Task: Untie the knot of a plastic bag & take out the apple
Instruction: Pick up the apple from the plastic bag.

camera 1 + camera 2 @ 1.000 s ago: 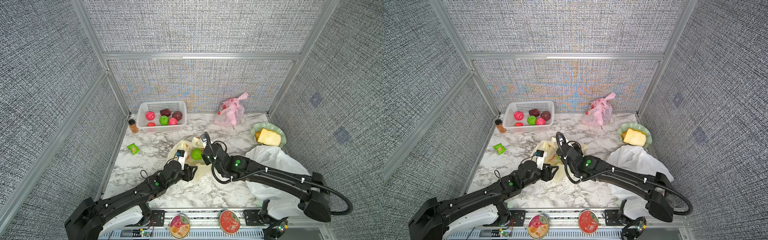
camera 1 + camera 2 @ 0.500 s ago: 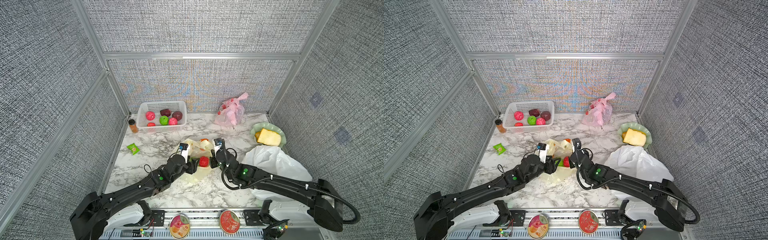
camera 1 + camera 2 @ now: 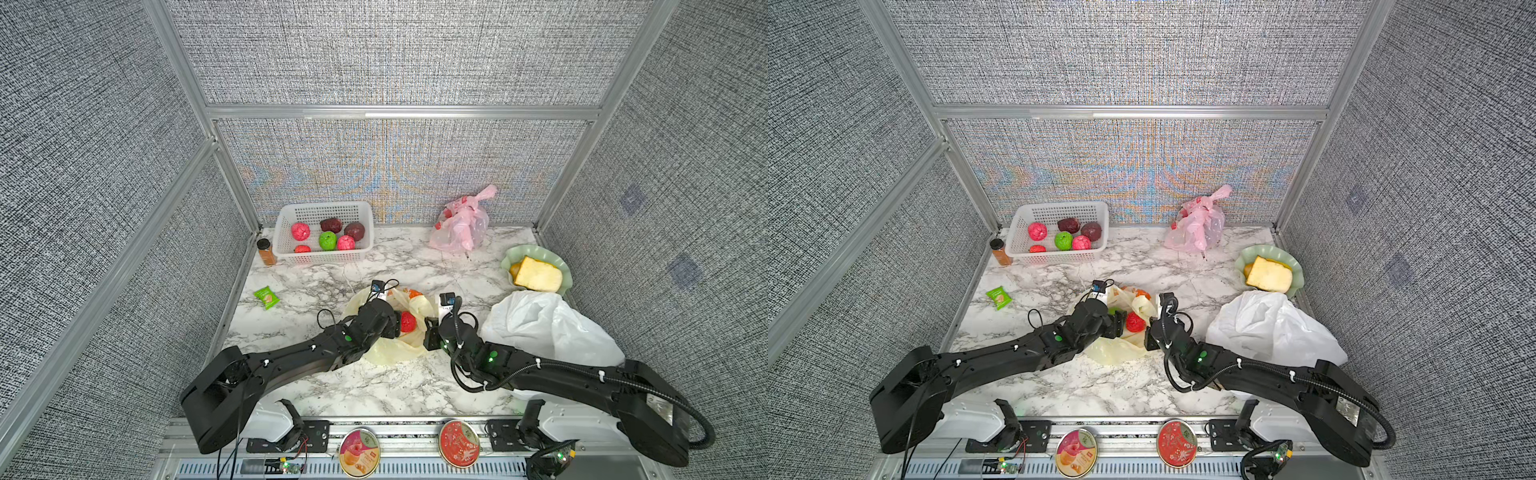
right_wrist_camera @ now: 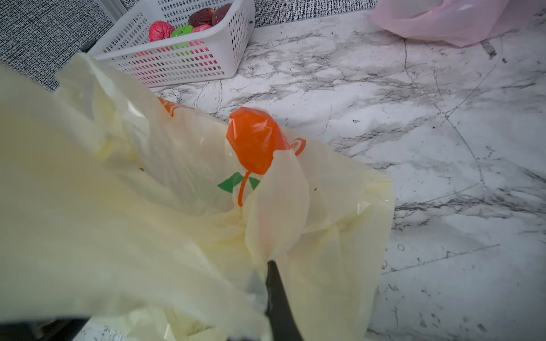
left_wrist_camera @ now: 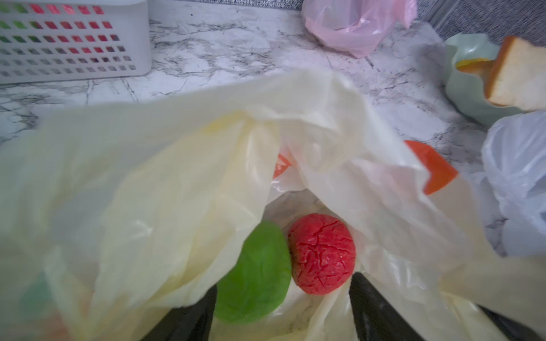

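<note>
The cream plastic bag [image 3: 388, 355] with an orange print lies mid-table, its mouth spread wide. Inside lie a red apple [image 3: 408, 321] and a green apple [image 5: 257, 274], side by side in the left wrist view, where the red apple [image 5: 322, 254] shows a cracked skin. My left gripper [image 3: 397, 325] is open at the bag mouth, its jaws wide on either side of both apples [image 5: 283, 283]. My right gripper [image 3: 428, 332] is shut on the bag's right edge; the film bunches at its fingertip [image 4: 270, 264]. No knot shows in the bag.
At the back left stands a white basket [image 3: 328, 259] of fruit, with a spice jar [image 3: 266, 251] beside it. A pink bag [image 3: 459, 226] is at the back. A green plate [image 3: 509, 262] with bread and a white bag [image 3: 548, 328] lie right. A green packet [image 3: 266, 297] lies left.
The right gripper has drawn back to the right with the bag's edge, spreading the mouth. The red apple has come into sight. The left gripper has advanced to the mouth and widened its jaws.
</note>
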{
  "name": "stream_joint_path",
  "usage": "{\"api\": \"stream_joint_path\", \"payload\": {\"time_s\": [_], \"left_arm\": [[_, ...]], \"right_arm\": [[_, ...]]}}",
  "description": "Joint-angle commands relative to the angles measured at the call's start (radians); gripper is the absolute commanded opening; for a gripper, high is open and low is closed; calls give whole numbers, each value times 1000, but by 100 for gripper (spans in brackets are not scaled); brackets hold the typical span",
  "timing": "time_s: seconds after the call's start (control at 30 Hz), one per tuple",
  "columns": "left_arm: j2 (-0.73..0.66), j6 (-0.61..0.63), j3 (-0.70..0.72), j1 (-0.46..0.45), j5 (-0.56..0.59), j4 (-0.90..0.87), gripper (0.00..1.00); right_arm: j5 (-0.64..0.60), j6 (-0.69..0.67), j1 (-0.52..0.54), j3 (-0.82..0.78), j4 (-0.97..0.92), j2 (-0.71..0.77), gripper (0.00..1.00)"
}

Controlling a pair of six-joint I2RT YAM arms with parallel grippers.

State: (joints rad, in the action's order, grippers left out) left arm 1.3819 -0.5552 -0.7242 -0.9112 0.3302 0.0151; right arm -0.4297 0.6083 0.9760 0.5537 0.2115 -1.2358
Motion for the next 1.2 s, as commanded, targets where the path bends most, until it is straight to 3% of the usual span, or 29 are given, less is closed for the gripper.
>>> {"api": "stream_joint_path", "payload": {"time_s": [0.0, 0.27, 0.4, 0.53, 0.7, 1.17], "left_arm": [[3, 18, -5, 4, 19, -78, 75], [44, 22, -26, 8, -98, -120, 75], [-4, 15, -47, 7, -149, -114, 75], [-32, 31, -41, 11, -86, -87, 75], [41, -57, -95, 59, -44, -195, 75], [208, -44, -158, 86, -73, -144, 76]], "right_arm": [[31, 42, 0, 2, 25, -12, 0], [39, 70, 0, 29, -15, -70, 0], [30, 92, -1, 25, -37, -61, 0], [28, 115, -7, -6, -14, -56, 0], [48, 120, -11, -7, 0, -69, 0], [118, 109, -11, 45, 52, -184, 0]]}}
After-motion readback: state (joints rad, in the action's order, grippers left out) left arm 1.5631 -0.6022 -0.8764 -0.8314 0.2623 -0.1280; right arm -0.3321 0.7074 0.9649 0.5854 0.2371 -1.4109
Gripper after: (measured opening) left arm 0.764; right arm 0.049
